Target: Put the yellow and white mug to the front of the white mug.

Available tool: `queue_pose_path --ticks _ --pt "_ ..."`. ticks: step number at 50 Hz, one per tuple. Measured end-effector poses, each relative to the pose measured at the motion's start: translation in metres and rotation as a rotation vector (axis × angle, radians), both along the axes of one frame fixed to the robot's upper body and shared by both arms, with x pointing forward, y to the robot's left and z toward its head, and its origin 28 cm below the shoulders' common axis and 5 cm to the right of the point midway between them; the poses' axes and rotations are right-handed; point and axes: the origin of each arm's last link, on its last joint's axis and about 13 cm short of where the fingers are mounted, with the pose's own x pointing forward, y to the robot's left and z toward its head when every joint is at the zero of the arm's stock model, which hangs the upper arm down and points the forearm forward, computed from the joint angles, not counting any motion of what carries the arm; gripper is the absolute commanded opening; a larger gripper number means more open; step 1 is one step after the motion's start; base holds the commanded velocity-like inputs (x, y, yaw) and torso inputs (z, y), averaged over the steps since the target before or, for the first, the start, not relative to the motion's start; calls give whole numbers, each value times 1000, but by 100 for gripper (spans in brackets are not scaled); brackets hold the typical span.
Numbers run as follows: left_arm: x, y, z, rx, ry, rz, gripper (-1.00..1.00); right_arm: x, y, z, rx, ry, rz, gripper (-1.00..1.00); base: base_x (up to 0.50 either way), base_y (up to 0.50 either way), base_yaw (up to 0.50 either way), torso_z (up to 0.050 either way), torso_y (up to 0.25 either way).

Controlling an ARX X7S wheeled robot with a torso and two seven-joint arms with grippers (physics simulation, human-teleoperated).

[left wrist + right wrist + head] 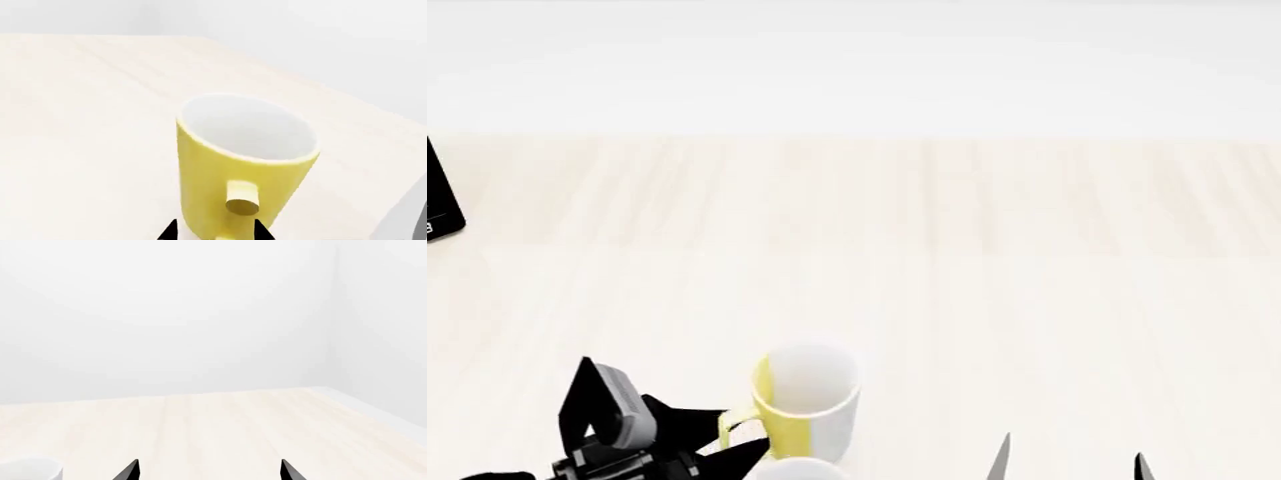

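The yellow and white mug (807, 405) stands upright near the table's front edge, its yellow handle (737, 432) pointing left. In the left wrist view the mug (243, 165) fills the middle, handle (241, 200) facing the camera. My left gripper (723, 445) sits at the handle, its jaws (216, 232) astride it with gaps on both sides. Only a sliver of the white mug's rim (794, 468) shows at the bottom edge, directly nearer me than the small mug. My right gripper (1073, 462) is open and empty to the right, also in the right wrist view (209, 471).
A pale wooden table (961, 260) runs back to a white wall. A dark object (438, 200) sits at the far left edge. A white mug rim (30, 469) shows low in the right wrist view; I cannot tell which mug. The table corner (320, 390) lies ahead.
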Motion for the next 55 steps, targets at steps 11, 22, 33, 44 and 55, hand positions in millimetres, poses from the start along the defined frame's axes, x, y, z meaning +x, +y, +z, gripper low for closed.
queue_pose_path --ticks 11,22,33,44,55 --pt "0 -1 0 1 0 12 100 0 0 1 0 -2 1 100 0 0 0 0 0" --pt "0 1 -1 -13 -2 23 100 0 1 0 0 0 3 100 0 0 0 0 0" --pt "0 4 0 -51 -17 10 100 0 1 0 0 2 6 100 0 0 0 0 0" --pt "0 6 1 -114 -40 -33 100 1 1 -1 0 3 7 100 0 0 0 0 0" --pt "-1 7 0 -150 -54 -76 100 1 1 -1 0 4 8 100 0 0 0 0 0"
